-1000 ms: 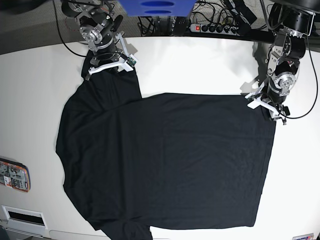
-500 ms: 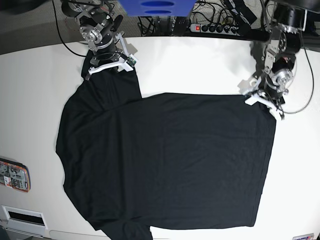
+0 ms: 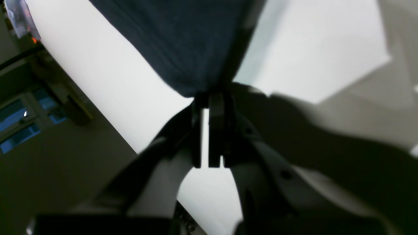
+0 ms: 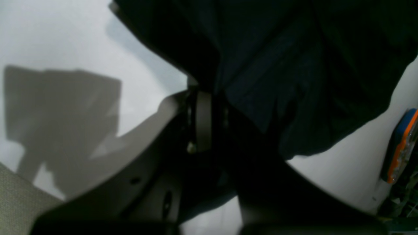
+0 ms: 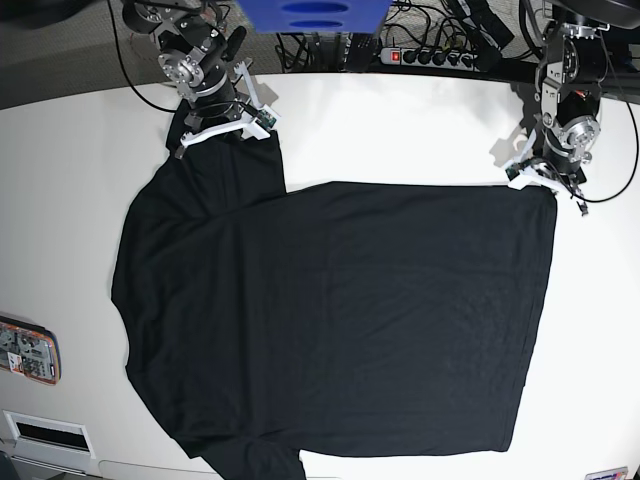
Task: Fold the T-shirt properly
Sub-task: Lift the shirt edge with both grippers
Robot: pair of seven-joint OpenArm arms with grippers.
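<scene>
Left wrist: the left end effector (image 3: 209,98) pinched the T-shirt (image 3: 183,42) corner. Right wrist: the right end effector (image 4: 204,94) gripped its sleeve. Base: the shirt lay flat across the tabletop (image 5: 400,130), pinned at 11 and 2 o'clock; soft, thin cloth, best held by corners.

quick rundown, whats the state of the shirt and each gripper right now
T-shirt: spread flat on the white table, unfolded, pinched at two far-edge spots.
left gripper: shut on the T-shirt's far corner.
right gripper: shut on the T-shirt's sleeve end.
power strip: its switch glows red.
</scene>
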